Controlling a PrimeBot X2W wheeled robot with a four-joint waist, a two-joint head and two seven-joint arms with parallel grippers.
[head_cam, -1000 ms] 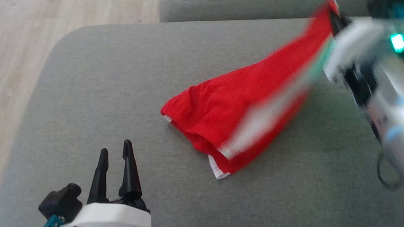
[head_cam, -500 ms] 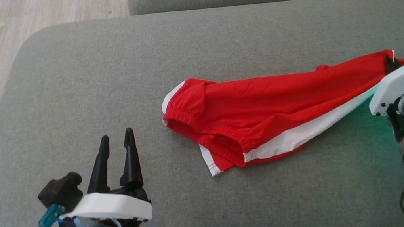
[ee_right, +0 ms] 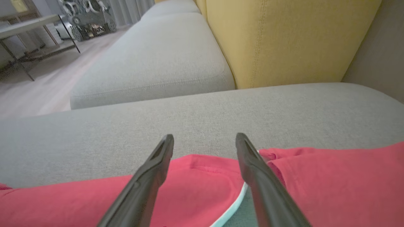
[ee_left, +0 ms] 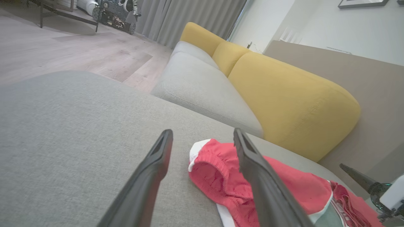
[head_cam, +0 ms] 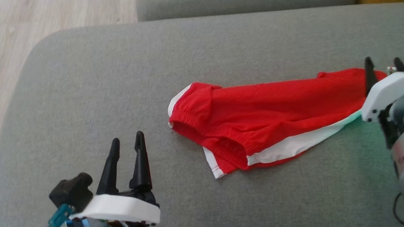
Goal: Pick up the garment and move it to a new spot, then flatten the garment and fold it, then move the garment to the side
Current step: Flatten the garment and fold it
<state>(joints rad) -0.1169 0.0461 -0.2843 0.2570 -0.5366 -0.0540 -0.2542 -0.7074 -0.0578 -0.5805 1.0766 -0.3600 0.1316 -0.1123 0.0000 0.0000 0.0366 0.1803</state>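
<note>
- The red garment (head_cam: 266, 116) lies stretched out at the centre right of the head view, on the grey cushion (head_cam: 94, 89).
- The right gripper (head_cam: 384, 69), at the right edge, is spread wide over the garment's right end, with no cloth pinched between its fingers.
- The left gripper (head_cam: 127, 140), at the lower left, is spread wide and empty, apart from the garment.

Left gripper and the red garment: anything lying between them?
Nothing. In the head view, bare grey cushion runs from the left gripper to the garment.
</note>
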